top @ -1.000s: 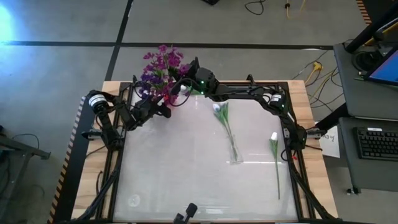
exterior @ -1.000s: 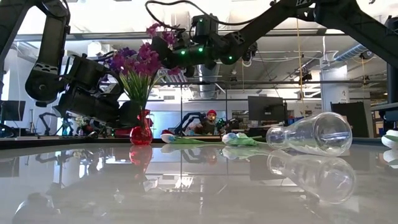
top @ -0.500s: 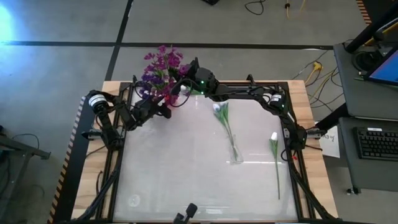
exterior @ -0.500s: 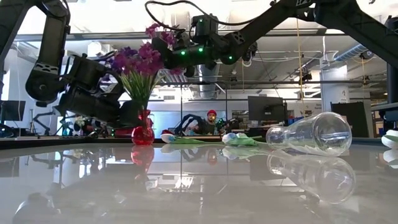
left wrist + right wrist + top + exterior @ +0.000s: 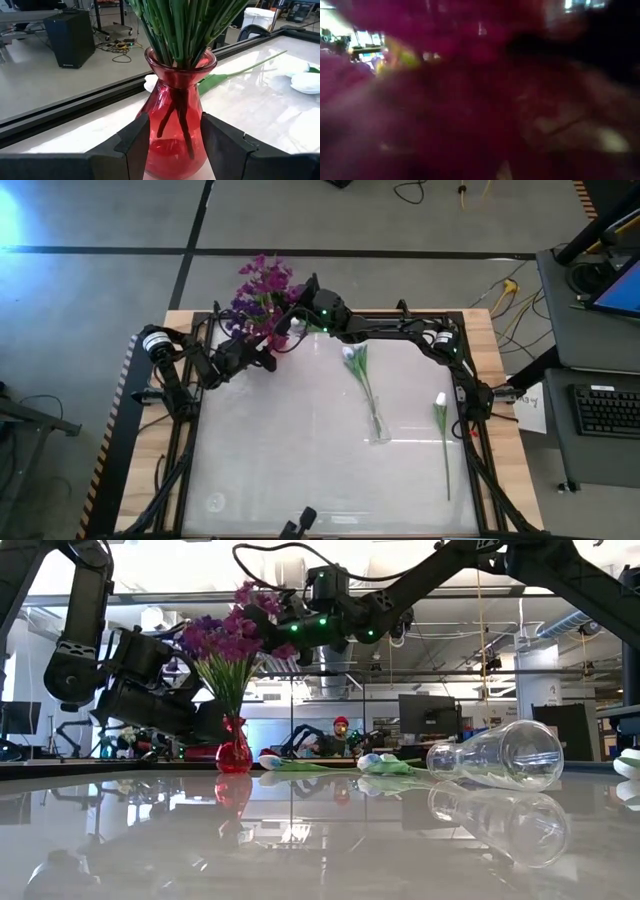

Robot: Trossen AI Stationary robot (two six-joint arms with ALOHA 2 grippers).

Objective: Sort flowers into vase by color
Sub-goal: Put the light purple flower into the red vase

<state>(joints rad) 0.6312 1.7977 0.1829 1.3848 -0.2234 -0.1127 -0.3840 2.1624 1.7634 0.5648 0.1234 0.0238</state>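
Flowers with purple blossoms [image 5: 260,295] stand bunched in a red vase [image 5: 176,125] near the table's [image 5: 300,460] far left corner. The left claw [image 5: 175,145] is part-open around the vase's belly, a finger close on each side, steadying it. The right claw [image 5: 290,315] hangs among the blossoms above the vase; its own camera shows only a purple blur, so I cannot tell whether it holds a stem. By my judgement the purple sorting is at its last moment: a stem being let go into the bunch. At least three white flowers [image 5: 356,370] lie on the table, one by the right edge, and a clear vase [image 5: 498,755] lies tipped over near the middle. The next move likely calls for lifting clear of the blossoms without snagging, then righting the clear vase.
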